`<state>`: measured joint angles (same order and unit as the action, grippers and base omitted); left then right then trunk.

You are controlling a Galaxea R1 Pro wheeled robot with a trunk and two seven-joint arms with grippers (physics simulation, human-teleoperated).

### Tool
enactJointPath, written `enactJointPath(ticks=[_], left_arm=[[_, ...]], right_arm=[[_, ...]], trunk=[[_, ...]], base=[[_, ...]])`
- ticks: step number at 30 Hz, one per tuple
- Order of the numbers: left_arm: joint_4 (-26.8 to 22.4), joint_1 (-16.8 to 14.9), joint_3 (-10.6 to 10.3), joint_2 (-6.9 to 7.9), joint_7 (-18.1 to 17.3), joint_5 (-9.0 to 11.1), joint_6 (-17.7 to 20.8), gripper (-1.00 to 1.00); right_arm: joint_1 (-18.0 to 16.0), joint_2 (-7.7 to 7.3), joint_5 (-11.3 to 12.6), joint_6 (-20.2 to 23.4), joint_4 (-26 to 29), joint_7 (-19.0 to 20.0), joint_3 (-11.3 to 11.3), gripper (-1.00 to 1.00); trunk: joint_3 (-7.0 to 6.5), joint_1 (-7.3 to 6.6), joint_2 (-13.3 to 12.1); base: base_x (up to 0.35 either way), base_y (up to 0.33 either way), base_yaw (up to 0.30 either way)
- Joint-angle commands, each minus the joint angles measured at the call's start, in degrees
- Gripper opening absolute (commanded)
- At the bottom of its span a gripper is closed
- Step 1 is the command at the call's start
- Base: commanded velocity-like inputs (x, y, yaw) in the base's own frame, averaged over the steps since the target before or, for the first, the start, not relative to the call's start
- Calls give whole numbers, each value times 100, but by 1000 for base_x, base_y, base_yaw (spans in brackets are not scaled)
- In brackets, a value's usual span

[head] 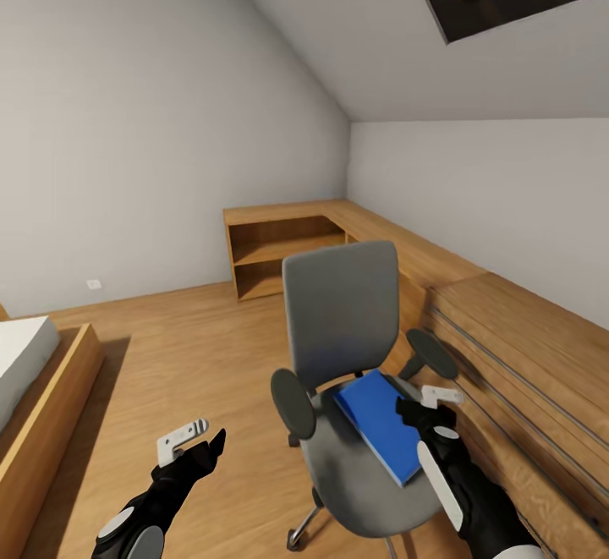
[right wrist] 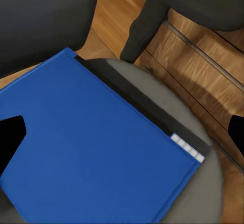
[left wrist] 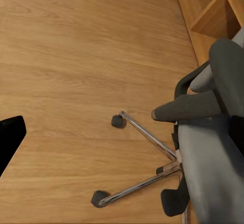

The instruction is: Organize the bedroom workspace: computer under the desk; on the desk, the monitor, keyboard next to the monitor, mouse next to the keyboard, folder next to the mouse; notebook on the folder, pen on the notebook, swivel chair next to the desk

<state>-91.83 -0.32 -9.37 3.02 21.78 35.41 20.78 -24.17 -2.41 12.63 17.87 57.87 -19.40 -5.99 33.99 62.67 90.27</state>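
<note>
Here | folder [head: 382,425] flat on swivel chair [head: 342,322] | right tool [head: 430,405] open above it | left tool [head: 196,441] seemingly open | wooden chest [head: 541,348] beside.

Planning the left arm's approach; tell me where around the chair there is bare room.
Bare floor lies open between the bed frame and the swivel chair, around the left tool. Crowded: the folder covers much of the seat, the right tool above it, wooden drawers close beside.

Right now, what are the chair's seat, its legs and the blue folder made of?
The swivel chair seat looks like soft grey fabric, matte. Its legs seem shiny chrome metal. The folder looks like smooth blue plastic or card; hard to tell which.
</note>
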Motion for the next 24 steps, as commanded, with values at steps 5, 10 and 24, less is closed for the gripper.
enactJointPath(ticks=[5, 10, 24], left_arm=[[-10, -3, -12, 7, 49, 54, 11, 100], [-33, -3, -17, 6, 46, 57, 14, 100], [-45, -3, 10, 5, 45, 54, 6, 100]], right_arm=[[-21, -284, 57, -336, -381, 558, -13, 100], [-51, -440, 58, -749, -887, 968, -1, 100], [-618, -840, 127, -1707, -2358, 2185, 48, 100]], trunk=[[5, 1, 3], [5, 1, 3], [167, 199, 364]], base=[[163, 0, 0], [26, 0, 0], [3, 0, 0]])
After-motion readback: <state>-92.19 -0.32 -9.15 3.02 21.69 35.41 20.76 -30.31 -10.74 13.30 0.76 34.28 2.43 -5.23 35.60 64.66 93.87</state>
